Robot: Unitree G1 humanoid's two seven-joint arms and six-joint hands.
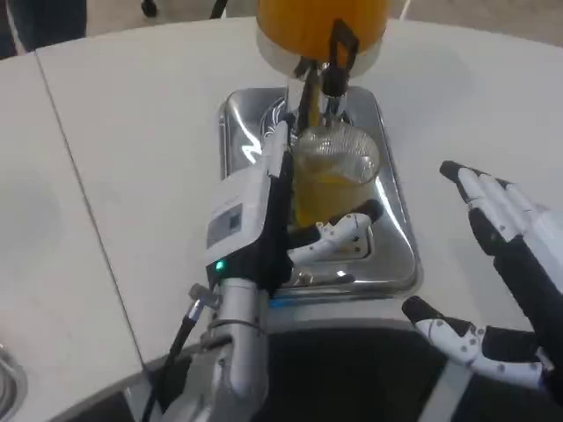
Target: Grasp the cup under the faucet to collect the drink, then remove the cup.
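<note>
A clear cup (339,171), partly filled with orange drink, stands on the steel drip tray (398,237) right under the faucet (327,83) of the orange drink dispenser (299,22). My left hand (259,207) is open around the cup, not yet closed on it: its fingers (278,151) lie along the cup's left side and the thumb (343,233) crosses the cup's lower front. The cup's base is hidden behind the thumb. My right hand (510,251) hovers to the right of the tray, open, fingers spread, touching nothing.
The black tap lever (339,42) juts out above the cup. The tray sits near the white table's (132,132) front edge. A seam runs down the table at the left. Bare tabletop lies on both sides of the tray.
</note>
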